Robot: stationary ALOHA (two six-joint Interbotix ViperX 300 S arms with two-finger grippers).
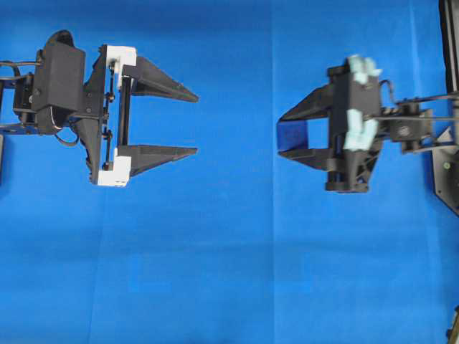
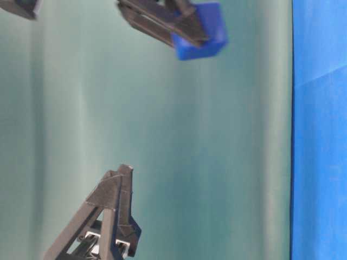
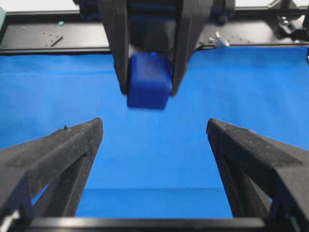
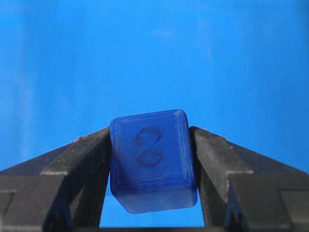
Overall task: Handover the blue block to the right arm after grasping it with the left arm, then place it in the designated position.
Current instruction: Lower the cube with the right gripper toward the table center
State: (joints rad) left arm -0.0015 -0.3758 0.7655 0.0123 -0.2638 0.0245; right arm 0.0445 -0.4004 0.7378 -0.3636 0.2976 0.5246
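Observation:
The blue block, a dark-blue cube with a faint embossed mark on its face, is clamped between the right gripper's two fingers, above the cloth. From overhead, the block sits at the right gripper's tips, which point left. The left gripper, with white brackets, faces it from the left, wide open and holding nothing, a clear gap away. In the left wrist view the block hangs ahead of the left gripper. No mark on the bright blue cloth shows the designated position.
A black frame stands at the cloth's right edge. A black rail runs along the far edge in the left wrist view. The table-level view shows a green backdrop behind both grippers.

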